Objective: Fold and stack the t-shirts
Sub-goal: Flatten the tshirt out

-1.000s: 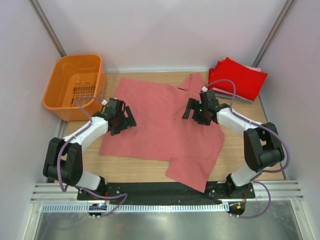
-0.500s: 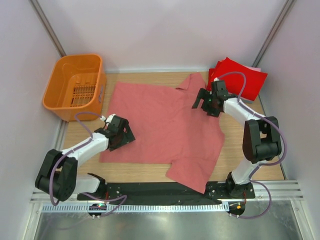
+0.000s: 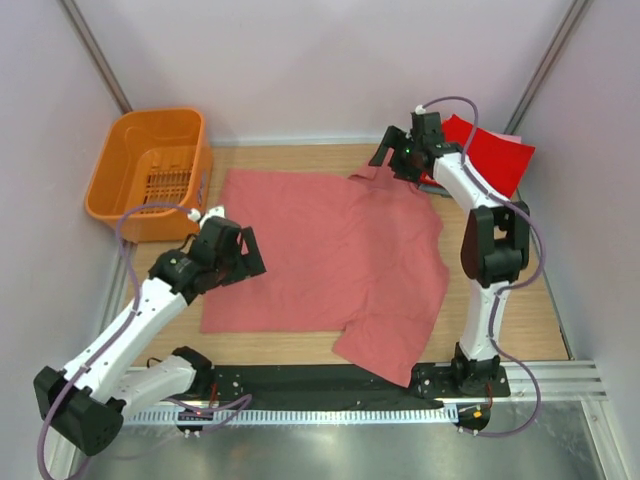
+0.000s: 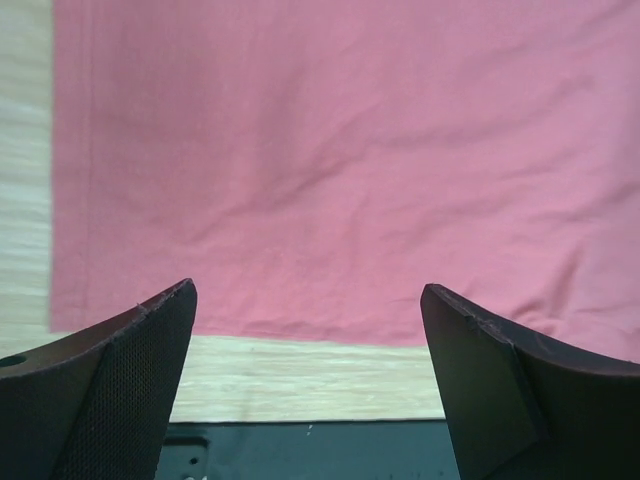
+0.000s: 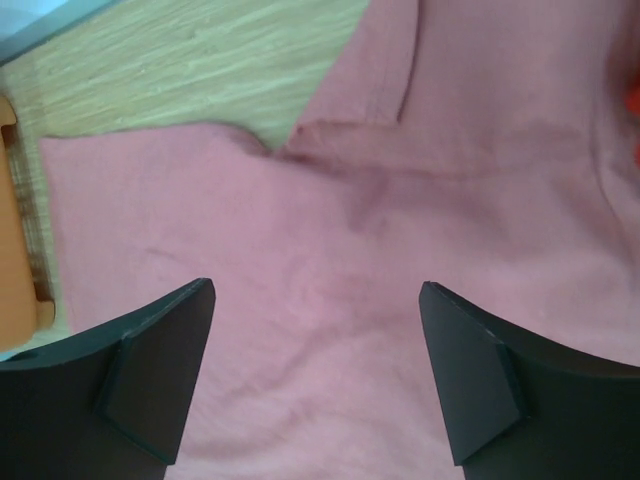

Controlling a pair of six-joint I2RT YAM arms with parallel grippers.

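One salmon-pink t-shirt lies spread flat across the middle of the wooden table, its straight edge to the left. One short sleeve points to the far side, and the other reaches the near edge by the black base rail. We see a second, bright red t-shirt folded in the far right corner, with a pale edge showing beneath it; what that pale cloth is we cannot tell.

Over the pink shirt's left edge hovers the left gripper. In its wrist view the fingers stand wide apart with nothing between them, and below them we see the shirt's near-left corner, a strip of bare wood and the dark rail.

Reaching far across the table, the right gripper sits above the far sleeve, just beside the red shirt. Its wrist view shows the jaws spread wide and empty above wrinkled pink cloth, and the sleeve lies against the wood.

In the far left corner, apart from the shirts, stands an orange slotted basket.
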